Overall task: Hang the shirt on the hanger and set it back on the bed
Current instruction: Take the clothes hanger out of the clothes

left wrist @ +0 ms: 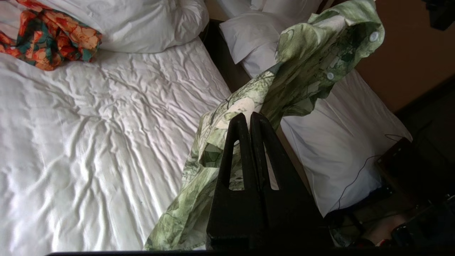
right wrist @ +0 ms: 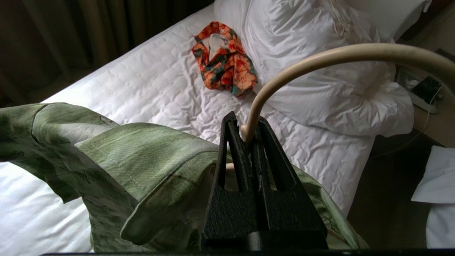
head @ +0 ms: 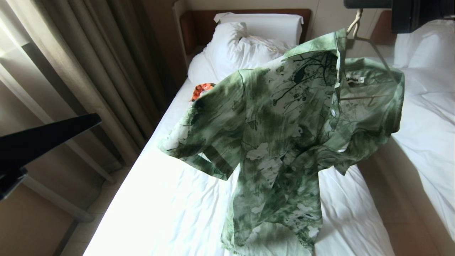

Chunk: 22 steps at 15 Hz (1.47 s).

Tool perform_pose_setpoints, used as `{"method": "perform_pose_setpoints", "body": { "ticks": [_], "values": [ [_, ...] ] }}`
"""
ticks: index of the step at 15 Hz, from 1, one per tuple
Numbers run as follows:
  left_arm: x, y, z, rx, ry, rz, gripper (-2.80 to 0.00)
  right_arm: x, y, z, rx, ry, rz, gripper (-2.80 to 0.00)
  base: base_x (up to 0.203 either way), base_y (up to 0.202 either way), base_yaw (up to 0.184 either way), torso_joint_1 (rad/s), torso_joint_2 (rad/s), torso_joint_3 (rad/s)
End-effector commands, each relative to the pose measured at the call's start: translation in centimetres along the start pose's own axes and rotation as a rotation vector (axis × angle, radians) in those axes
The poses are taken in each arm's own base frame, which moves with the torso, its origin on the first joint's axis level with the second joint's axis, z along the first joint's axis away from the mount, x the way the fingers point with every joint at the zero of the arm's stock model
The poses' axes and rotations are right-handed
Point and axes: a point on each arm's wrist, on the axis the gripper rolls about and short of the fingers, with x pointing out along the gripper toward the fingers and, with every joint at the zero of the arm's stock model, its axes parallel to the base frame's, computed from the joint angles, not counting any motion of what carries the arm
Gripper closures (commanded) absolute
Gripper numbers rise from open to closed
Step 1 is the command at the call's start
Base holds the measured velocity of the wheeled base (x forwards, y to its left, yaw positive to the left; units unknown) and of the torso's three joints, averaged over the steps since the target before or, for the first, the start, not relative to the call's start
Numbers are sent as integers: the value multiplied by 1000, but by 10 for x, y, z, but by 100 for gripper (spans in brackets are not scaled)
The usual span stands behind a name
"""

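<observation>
The green-and-white flowered shirt (head: 277, 135) hangs in the air on the cream hanger (head: 355, 23), above the bed (head: 170, 199) with its wrinkled white sheet. My right gripper (head: 362, 5) is at the top right, shut on the hanger's hook; the right wrist view shows that gripper (right wrist: 245, 124) pinching the curved hook (right wrist: 320, 58) just above the shirt's collar (right wrist: 142, 153). The shirt's lower hem reaches down to the sheet. My left gripper (head: 96, 119) is off to the left, apart from the shirt. Its fingers (left wrist: 247, 116) are shut with nothing between them.
A small orange-and-green floral garment (head: 201, 90) lies on the bed near the bulky duvet and pillow (head: 249, 39). Curtains (head: 89, 64) hang along the left. A second white bed (head: 426, 124) stands to the right across a narrow floor gap.
</observation>
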Motion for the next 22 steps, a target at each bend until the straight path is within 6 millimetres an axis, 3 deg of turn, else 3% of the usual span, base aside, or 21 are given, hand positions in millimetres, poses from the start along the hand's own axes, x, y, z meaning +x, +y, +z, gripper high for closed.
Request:
{"method": "perform_pose_setpoints", "body": {
  "ticks": [1,5,6,8,10,15,22],
  "values": [
    [6,-3,5,18,53,6,0,-3,-3,3,16,-45,-17,0,0,0,0,0,0,0],
    [34,-10,17,120,101,3,0,-2,-4,7,-28,-73,-29,0,0,0,0,0,0,0],
    [36,-10,19,170,98,2,-280,-2,-3,6,-30,-66,-27,0,0,0,0,0,0,0],
    [28,-11,23,209,89,0,-280,1,2,2,-34,-49,-12,0,0,0,0,0,0,0],
    [26,-8,14,214,142,5,-280,6,8,-4,-38,-27,6,0,0,0,0,0,0,0],
    [45,-6,-1,269,223,10,-280,10,10,-7,-40,-11,11,0,0,0,0,0,0,0],
    [57,-9,-17,311,297,-27,-280,7,12,-6,-37,-16,21,0,0,0,0,0,0,0]
  ]
}}
